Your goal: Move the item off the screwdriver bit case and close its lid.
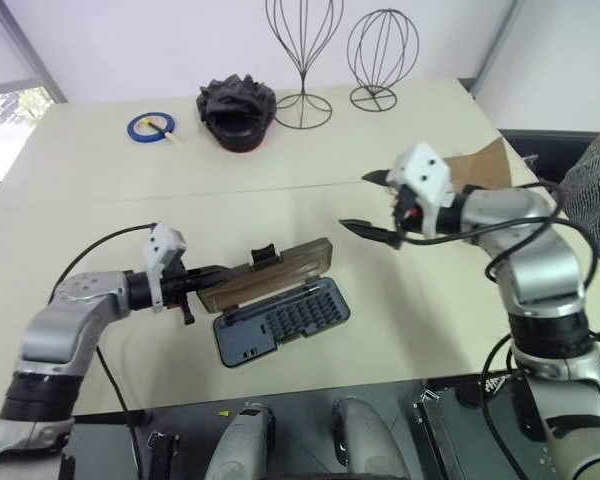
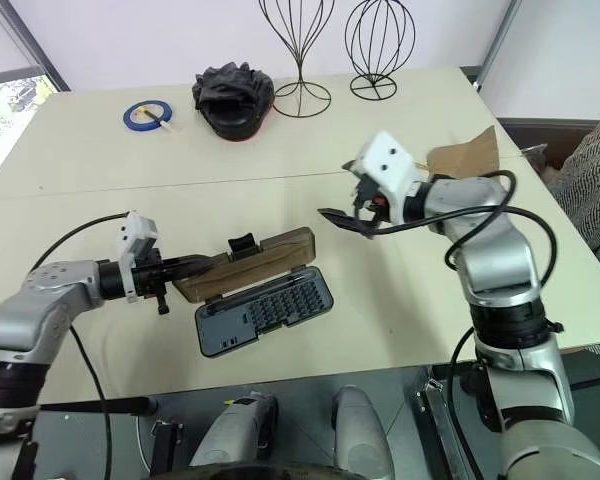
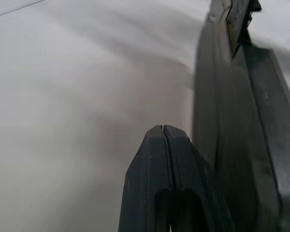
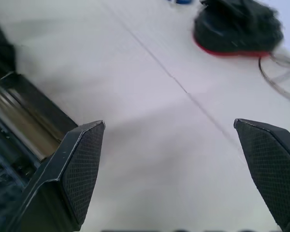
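Observation:
The screwdriver bit case (image 1: 280, 322) lies open on the table in front of me, its grey tray of bits facing up. Its smoky-brown lid (image 1: 270, 272) stands tilted partway up off the table, with the black latch tab on its upper edge. My left gripper (image 1: 212, 273) is shut, its tips against the lid's left end; the left wrist view shows the fingers (image 3: 154, 145) pressed together beside the lid's edge (image 3: 217, 96). The brown paper bag, the item (image 1: 485, 165), lies on the table behind my right arm, off the case. My right gripper (image 1: 355, 200) hovers open and empty right of the case.
A black crumpled object on a red base (image 1: 237, 112), a blue tape roll (image 1: 151, 126) and two wire stands (image 1: 302, 60) (image 1: 380, 55) sit at the back of the table. A person's sleeve (image 1: 595, 190) shows at the right edge.

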`<state>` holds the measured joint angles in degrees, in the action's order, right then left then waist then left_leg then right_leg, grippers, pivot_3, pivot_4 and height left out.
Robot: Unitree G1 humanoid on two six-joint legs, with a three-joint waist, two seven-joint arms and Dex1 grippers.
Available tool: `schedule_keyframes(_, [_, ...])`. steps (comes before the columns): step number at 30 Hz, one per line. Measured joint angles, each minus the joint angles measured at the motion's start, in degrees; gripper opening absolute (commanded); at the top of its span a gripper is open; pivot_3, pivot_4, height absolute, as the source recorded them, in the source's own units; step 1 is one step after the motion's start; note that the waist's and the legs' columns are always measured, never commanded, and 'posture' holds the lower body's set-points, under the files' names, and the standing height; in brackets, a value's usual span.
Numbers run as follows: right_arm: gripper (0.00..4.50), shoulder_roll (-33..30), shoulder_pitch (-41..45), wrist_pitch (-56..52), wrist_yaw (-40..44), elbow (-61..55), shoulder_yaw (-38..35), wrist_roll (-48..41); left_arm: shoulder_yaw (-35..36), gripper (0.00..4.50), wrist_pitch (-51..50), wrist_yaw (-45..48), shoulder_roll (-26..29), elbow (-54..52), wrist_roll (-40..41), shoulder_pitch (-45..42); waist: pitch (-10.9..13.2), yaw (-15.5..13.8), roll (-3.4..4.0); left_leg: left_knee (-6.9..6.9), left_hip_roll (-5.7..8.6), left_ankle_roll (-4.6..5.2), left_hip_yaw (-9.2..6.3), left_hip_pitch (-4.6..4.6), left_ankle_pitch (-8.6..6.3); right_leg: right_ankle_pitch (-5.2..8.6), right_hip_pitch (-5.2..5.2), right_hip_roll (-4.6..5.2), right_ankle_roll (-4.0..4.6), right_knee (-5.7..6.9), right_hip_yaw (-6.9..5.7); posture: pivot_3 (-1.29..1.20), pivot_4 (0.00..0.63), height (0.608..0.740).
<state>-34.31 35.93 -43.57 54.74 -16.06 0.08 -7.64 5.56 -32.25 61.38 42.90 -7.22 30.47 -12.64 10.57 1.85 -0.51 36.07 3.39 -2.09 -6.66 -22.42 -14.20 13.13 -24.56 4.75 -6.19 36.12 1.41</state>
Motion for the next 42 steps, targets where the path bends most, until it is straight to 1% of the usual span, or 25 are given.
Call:
schedule_keyframes(4, [4.45, -0.7, -1.9, -2.0, -1.6, -0.9, 0.0, -2.0, 0.5, 0.00, -2.4, 0.8, 1.9, -3.3, 2.0, 1.5, 0.0, 0.3, 0.01, 0.00, -0.02, 0.00, 0.05, 0.01, 0.00, 0.01, 0.00, -0.02, 0.01, 0.01, 0.00, 0.00, 0.150, 0.740])
schedule_keyframes(7, [4.45, -2.6, -3.5, -3.6, -1.8, -3.0, -0.1, -3.9, 0.5, 0.00, -4.2, 1.5, 3.2, -6.2, 3.8, 3.3, 0.0, 0.2, 0.01, -0.01, -0.02, 0.00, 0.05, -0.01, 0.00, 0.01, 0.00, -0.01, 0.00, -0.02, 0.00, 0.00, 0.150, 0.740])
schedule_keyframes(11, [4.45, -8.1, -8.7, -5.9, 1.0, -6.5, -0.8, -7.9, 1.1, 0.00, -7.4, 2.3, 5.3, -11.4, 7.0, 6.4, 0.0, -0.2, 0.00, 0.02, -0.02, 0.03, 0.06, -0.03, -0.02, 0.01, 0.02, 0.02, 0.00, -0.06, 0.00, 0.00, 0.150, 0.740])
schedule_keyframes(14, [4.45, -10.8, -11.7, -7.5, 3.4, -9.3, -1.0, -11.9, 1.4, 0.00, -9.4, 3.2, 6.8, -15.4, 9.3, 9.7, 0.0, -0.5, 0.00, 0.04, -0.07, 0.04, 0.09, 0.00, -0.02, 0.03, 0.03, -0.02, 0.02, -0.07, 0.01, 0.00, 0.150, 0.740])
schedule_keyframes(17, [4.45, -11.8, -12.2, -9.3, 4.0, -11.2, -1.3, -15.3, 1.4, 0.00, -9.7, 4.7, 8.5, -17.3, 10.1, 12.4, 0.0, -0.7, 0.00, 0.06, -0.10, 0.04, 0.13, 0.01, -0.02, 0.11, 0.05, -0.06, 0.16, -0.06, 0.00, 0.00, 0.150, 0.740])
schedule_keyframes(19, [4.45, -11.7, -11.6, -11.0, 3.8, -11.6, -1.4, -17.7, 1.4, 0.00, -9.6, 5.0, 8.7, -17.0, 10.1, 12.0, 0.0, -1.0, 0.00, 0.08, -0.09, 0.04, 0.18, 0.01, -0.02, 0.12, 0.07, -0.07, 0.19, -0.06, -0.01, 0.00, 0.150, 0.740])
schedule_keyframes(21, [4.45, -10.9, -9.9, -13.9, 3.2, -12.0, -1.5, -20.8, 0.8, 0.00, -9.6, 4.8, 8.4, -14.5, 10.0, 8.4, 0.0, -1.3, -0.04, 0.13, -0.08, 0.03, 0.15, 0.00, -0.02, 0.12, 0.12, -0.07, 0.19, -0.07, -0.05, 0.00, 0.150, 0.740])
schedule_keyframes(23, [4.45, -7.5, -6.9, -19.8, 2.4, -12.8, -1.5, -26.3, -0.3, 0.00, -9.3, 4.6, 7.1, -9.0, 8.9, 0.0, 0.1, -1.5, -0.16, 0.21, -0.09, 0.03, 0.04, -0.02, -0.01, 0.09, 0.17, -0.12, 0.20, -0.06, -0.15, 0.00, 0.150, 0.740])
schedule_keyframes(24, [4.45, -6.1, -5.7, -22.9, 2.1, -13.4, -1.2, -29.3, -0.8, 0.00, -9.1, 4.8, 6.7, -6.4, 8.5, -4.0, 0.1, -1.4, -0.20, 0.22, -0.08, 0.03, 0.04, -0.02, -0.01, 0.01, 0.18, -0.12, 0.05, -0.06, -0.16, 0.00, 0.150, 0.740])
schedule_keyframes(26, [4.45, -4.2, -4.3, -29.3, 0.9, -14.1, -1.2, -34.5, -1.9, 0.00, -8.3, 5.4, 6.4, -3.4, 7.6, -9.6, 0.1, -1.2, -0.21, 0.16, -0.04, 0.04, 0.08, -0.02, -0.02, -0.01, 0.17, -0.05, 0.01, -0.13, -0.12, 0.00, 0.150, 0.740])
schedule_keyframes(28, [4.45, -1.6, -3.9, -37.7, -1.5, -14.0, -1.8, -38.8, -5.4, 0.00, -6.8, 7.6, 4.7, 1.2, 5.5, -15.2, 0.1, -1.2, -0.21, 0.14, -0.01, 0.08, 0.08, -0.03, -0.04, -0.02, 0.15, -0.03, 0.01, -0.11, -0.12, 0.00, 0.150, 0.740])
schedule_keyframes(30, [4.45, 0.7, -4.2, -43.4, -3.8, -14.0, -1.7, -42.0, -8.4, 0.00, -5.4, 9.3, 3.0, 4.2, 3.7, -18.4, 0.1, -1.2, -0.21, 0.12, -0.01, 0.08, 0.08, -0.06, -0.04, -0.02, 0.09, -0.02, 0.01, -0.07, -0.11, 0.00, 0.150, 0.740])
schedule_keyframes(31, [3.94, 1.2, -5.1, -45.8, -5.4, -14.0, -1.8, -44.2, -10.3, 0.00, -4.4, 10.3, 1.8, 6.3, 2.5, -20.4, 0.1, -1.2, -0.21, 0.12, -0.01, 0.08, 0.07, -0.07, -0.04, -0.02, 0.08, -0.03, 0.01, -0.08, -0.12, 0.00, 0.150, 0.740])
schedule_keyframes(32, [3.59, 1.5, -6.1, -47.3, -6.8, -14.0, -1.7, -46.1, -11.7, 0.00, -3.6, 11.2, 0.9, 7.8, 1.4, -21.8, 0.1, -1.2, -0.22, 0.13, -0.01, 0.08, 0.06, -0.07, -0.04, -0.02, 0.08, -0.04, 0.01, -0.07, -0.12, 0.00, 0.150, 0.740])
schedule_keyframes(34, [2.59, 1.7, -9.0, -48.5, -11.2, -13.8, -1.7, -50.7, -14.6, 0.00, -1.1, 13.2, -1.0, 12.1, -1.3, -24.6, 0.1, -1.2, -0.21, 0.13, -0.01, 0.08, 0.08, -0.06, -0.04, -0.02, 0.08, -0.03, 0.01, -0.06, -0.11, 0.00, 0.150, 0.740])
schedule_keyframes(35, [2.18, 1.9, -10.1, -48.5, -13.3, -13.6, -1.5, -53.0, -16.0, 0.00, 0.2, 13.9, -1.7, 14.1, -2.8, -25.4, 0.1, -1.2, -0.21, 0.15, -0.01, 0.08, 0.08, -0.07, -0.04, -0.02, 0.08, -0.03, 0.01, -0.05, -0.11, 0.00, 0.150, 0.740])
schedule_keyframes(36, [1.67, 2.0, -11.1, -48.5, -15.8, -13.5, -1.5, -55.1, -17.2, 0.00, 1.6, 14.7, -2.6, 15.9, -4.2, -25.9, 0.1, -1.0, -0.21, 0.14, -0.02, 0.08, 0.11, -0.04, -0.04, -0.02, 0.08, -0.03, 0.01, -0.05, -0.08, 0.00, 0.150, 0.740])
schedule_keyframes(39, [0.25, 2.9, -14.6, -48.5, -25.5, -11.9, -1.3, -61.6, -20.8, 0.00, 5.8, 16.8, -5.1, 21.1, -8.4, -26.3, 0.1, -0.8, -0.21, 0.12, -0.06, 0.09, 0.10, -0.03, -0.04, -0.02, 0.06, -0.06, 0.02, -0.03, -0.08, 0.00, 0.150, 0.740])
schedule_keyframes(40, [0.11, 3.5, -15.3, -48.5, -28.3, -11.4, -1.2, -63.0, -21.4, 0.00, 6.9, 17.3, -5.5, 22.4, -9.3, -26.3, 0.1, -0.8, -0.22, 0.12, -0.06, 0.09, 0.10, -0.04, -0.04, -0.02, 0.05, -0.07, 0.02, -0.02, -0.08, 0.00, 0.150, 0.740])
schedule_keyframes(42, [0.11, 6.7, -17.1, -48.5, -36.7, -10.2, -1.6, -67.2, -22.8, 0.00, 9.9, 18.3, -6.5, 25.4, -11.9, -26.4, 0.1, -0.9, -0.22, 0.12, -0.07, 0.09, 0.08, -0.03, -0.04, -0.02, 0.04, -0.07, 0.02, 0.01, -0.07, 0.00, 0.150, 0.740])
